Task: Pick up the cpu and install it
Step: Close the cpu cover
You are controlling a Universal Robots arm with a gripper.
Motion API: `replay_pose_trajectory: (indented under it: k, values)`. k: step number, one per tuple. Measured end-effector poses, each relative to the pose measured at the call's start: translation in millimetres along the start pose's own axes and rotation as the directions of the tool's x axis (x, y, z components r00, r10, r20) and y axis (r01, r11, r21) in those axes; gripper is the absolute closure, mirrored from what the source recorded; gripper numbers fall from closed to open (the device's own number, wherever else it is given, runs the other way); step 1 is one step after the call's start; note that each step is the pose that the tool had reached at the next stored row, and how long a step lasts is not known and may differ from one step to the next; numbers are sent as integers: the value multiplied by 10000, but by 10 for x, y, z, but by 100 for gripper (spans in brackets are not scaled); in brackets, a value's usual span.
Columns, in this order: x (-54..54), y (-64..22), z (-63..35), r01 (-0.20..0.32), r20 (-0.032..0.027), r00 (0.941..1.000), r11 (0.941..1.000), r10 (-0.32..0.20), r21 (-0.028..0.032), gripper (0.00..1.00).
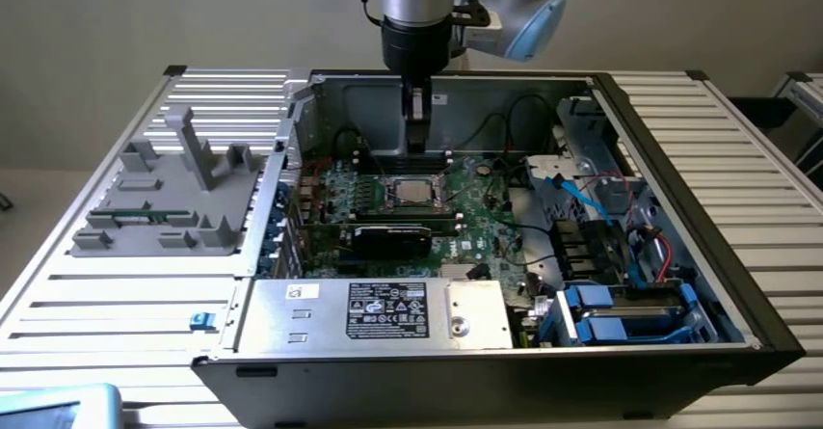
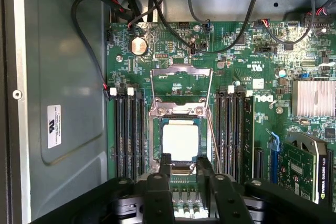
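1. Fingers (image 2: 165, 163): parted, gap btw. them bare, so we see them grasping nothing. In the ext. view they hang straight above the socket (image 2: 156, 145), apart from it.
2. Cpu (image 2: 180, 140): lies flat inside the socket, silver top up, edges square w/ the socket walls. It sits just ahead of the fingertips and below them, not touching as far as we can tell.
3. Step in hand, our judgement: the placing part looks done, since the chip rests in the socket and the fingers are off it. Install is not complete. The load frame (image 2: 178, 110) stands tilted up at the socket's side away from the fingers, and the lever (image 2: 212, 145) runs loose along the socket's edge. Nothing is clamped.
4. Next move calls for, we reckon: staying vertical over the socket, no sideways drag on the chip, and clearance from the raised frame and thin lever.
5. Outward: RAM slots (image 2: 128, 135) flank the socket on both sides. The board (image 2: 173, 45) spreads round the socket, inside the case (image 2: 63, 77). The case stands on the desk (image 1: 129, 304).
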State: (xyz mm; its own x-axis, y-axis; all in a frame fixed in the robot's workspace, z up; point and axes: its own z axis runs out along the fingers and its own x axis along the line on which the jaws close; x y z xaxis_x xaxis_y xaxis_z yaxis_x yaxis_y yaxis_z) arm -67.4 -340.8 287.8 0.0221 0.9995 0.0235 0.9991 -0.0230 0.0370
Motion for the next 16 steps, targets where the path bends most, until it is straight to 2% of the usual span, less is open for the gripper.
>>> replay_pose_trajectory:
  k: [3, 4, 6, 10, 13, 16]
  values:
    - [0, 0, 0, 0, 0, 10000, 10000, 0, 0, 80]
    - [0, 0, 0, 0, 1, 10000, 10000, 0, 1, 80]
    - [0, 0, 0, 0, 1, 10000, 10000, 0, 0, 89]
    - [0, 7, 0, 2, 1, 10000, 10000, -2, 1, 89]
    - [1, 70, 7, -1, 1, 10000, 10000, 1, 0, 89]
    - [1, 87, 54, -21, 3, 10000, 10000, 21, 0, 89]
